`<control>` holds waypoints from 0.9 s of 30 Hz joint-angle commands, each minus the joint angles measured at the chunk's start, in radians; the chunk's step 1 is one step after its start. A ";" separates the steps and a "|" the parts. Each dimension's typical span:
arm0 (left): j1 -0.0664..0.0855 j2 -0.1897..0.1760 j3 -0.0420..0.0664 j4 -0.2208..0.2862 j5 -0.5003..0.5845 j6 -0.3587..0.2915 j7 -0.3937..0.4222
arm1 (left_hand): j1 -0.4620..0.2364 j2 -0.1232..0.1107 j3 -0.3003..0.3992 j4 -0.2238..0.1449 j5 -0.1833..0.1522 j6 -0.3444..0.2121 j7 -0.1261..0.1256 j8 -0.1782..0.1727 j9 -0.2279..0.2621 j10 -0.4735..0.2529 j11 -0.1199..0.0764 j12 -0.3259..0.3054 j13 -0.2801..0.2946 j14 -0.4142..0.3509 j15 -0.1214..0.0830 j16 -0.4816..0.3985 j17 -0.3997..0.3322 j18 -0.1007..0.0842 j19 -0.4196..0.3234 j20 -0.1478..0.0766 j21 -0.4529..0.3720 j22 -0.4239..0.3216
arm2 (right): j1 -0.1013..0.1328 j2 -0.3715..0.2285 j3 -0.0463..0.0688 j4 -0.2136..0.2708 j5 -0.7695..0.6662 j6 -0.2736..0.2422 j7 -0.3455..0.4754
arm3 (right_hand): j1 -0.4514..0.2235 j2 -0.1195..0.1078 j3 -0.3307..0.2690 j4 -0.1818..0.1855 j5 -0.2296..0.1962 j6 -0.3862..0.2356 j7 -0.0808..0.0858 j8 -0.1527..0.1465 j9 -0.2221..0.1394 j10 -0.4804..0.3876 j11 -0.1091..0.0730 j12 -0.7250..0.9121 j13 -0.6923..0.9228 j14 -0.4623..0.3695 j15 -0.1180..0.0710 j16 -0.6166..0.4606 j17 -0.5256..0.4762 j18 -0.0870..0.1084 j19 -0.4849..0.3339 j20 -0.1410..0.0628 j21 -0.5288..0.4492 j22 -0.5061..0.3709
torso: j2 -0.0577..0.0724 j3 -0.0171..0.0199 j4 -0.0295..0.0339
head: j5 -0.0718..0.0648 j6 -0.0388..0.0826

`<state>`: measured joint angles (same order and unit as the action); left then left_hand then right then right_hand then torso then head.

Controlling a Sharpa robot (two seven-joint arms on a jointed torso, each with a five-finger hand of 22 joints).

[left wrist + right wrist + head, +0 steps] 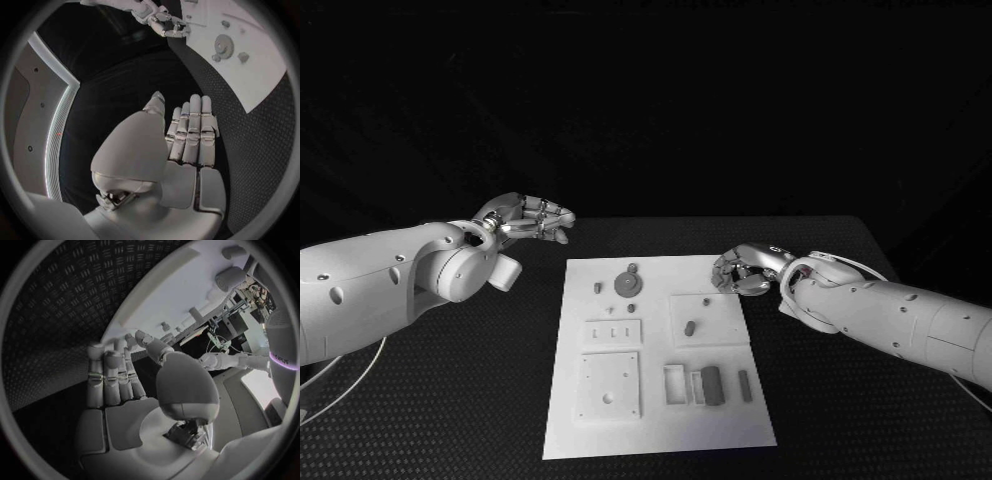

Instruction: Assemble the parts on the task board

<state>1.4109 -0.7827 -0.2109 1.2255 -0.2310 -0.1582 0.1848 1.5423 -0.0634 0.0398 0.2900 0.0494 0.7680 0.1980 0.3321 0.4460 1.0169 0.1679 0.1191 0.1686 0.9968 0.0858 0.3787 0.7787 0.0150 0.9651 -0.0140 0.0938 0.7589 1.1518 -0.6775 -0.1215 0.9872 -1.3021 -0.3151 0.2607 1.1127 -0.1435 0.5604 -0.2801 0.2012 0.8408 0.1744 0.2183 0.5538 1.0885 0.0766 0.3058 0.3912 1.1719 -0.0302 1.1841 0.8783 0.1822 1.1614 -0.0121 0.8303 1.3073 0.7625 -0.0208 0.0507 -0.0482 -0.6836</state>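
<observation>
Lying flat at the middle of the black worktop (459, 400): one white task board (661, 430), long side running away from the robot, carrying grey parts. Far end of the board: one round toothed disc (629, 285) with a small peg (633, 268) just beyond it and another small peg (599, 288) at its left. Right of centre: one raised square plate (708, 318) with two grey pieces on it, a small peg near its far edge and a larger piece nearer the middle. Left of centre: one small rectangular plate (613, 333) bearing three tiny studs in a row. Near left: one larger square plate (610, 385) with small holes in it. Near right: one shallow open tray (676, 385), what lies in it too small to tell; beside it two dark elongated bars, the larger (713, 385) just right of the tray, a slim white open tray between them, and the other bar standing apart further right. Left hand (531, 218): above the worktop off the board's far left corner, well apart from the parts; in the left wrist view its fingers (195, 127) lie straight and side by side, holding nothing. Right hand (744, 270): at the board's right edge, near the square plate, touching no part as far as can be seen; in the right wrist view its fingers (112, 375) are curled together, thumb apart, nothing in the palm.
</observation>
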 commanded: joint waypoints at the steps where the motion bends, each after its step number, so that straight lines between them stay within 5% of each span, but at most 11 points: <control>1: 0.000 0.002 0.001 0.006 -0.002 0.016 0.012 | -0.009 0.000 0.002 0.001 0.001 -0.002 -0.001 -0.004 0.001 0.008 0.002 -0.003 0.001 0.005 -0.001 -0.004 0.001 0.002 0.004 -0.001 -0.005 0.001 | -0.002 0.004 0.000 -0.003 -0.012 -0.008 -0.001 | 0.004 0.007 -0.005 0.001 0.002 -0.013 0.004 -0.004 -0.002 0.027 0.000 0.003 0.001 0.000 -0.005 0.004 -0.002 0.080 0.002 -0.003 -0.006 0.019 | 0.000 -0.0004 0.0007 | 0.002 -0.002; 16: 0.000 0.000 0.001 0.008 -0.002 0.017 0.011 | -0.010 0.000 0.002 0.001 0.001 -0.002 -0.001 -0.004 0.001 0.007 0.002 -0.004 0.001 0.005 0.000 -0.005 0.002 0.002 0.004 -0.001 -0.006 0.002 | -0.009 0.014 0.000 -0.025 -0.026 -0.019 -0.005 | 0.017 0.013 -0.009 -0.004 0.002 -0.029 -0.010 -0.006 -0.013 0.061 -0.017 0.052 0.062 0.004 -0.021 0.009 -0.013 0.080 0.009 -0.007 -0.006 0.018 | -0.001 0.0008 -0.0019 | 0.005 -0.008; 27: 0.000 0.002 0.001 0.006 -0.003 0.018 0.009 | -0.010 0.001 0.002 0.001 0.001 -0.003 -0.001 -0.004 0.001 0.007 0.002 -0.004 0.001 0.005 -0.001 -0.005 0.002 0.002 0.004 -0.001 -0.006 0.002 | -0.009 0.021 0.000 -0.030 -0.041 -0.009 0.000 | 0.072 0.042 -0.007 -0.008 0.003 -0.045 -0.032 0.003 -0.022 0.053 -0.037 0.115 0.180 0.004 -0.040 0.013 -0.022 0.080 0.008 -0.006 -0.004 0.020 | -0.001 0.0011 -0.0017 | 0.005 -0.009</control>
<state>1.4109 -0.7828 -0.2109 1.2301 -0.2317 -0.1549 0.1842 1.5423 -0.0634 0.0398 0.2900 0.0494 0.7680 0.1980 0.3320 0.4459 1.0167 0.1677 0.1191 0.1684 0.9968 0.0858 0.3787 0.7794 0.0150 0.9651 -0.0141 0.0938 0.7595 1.1432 -0.6578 -0.1215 0.9597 -1.3253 -0.3329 0.2575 1.1797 -0.1028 0.5549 -0.2856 0.2012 0.7906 0.1430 0.2160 0.5325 1.1442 0.0422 0.4173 0.5662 1.1724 -0.0642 1.1927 0.8571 0.1899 1.1666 -0.0138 0.8202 1.3081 0.7612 -0.0193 0.0491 -0.0425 -0.6923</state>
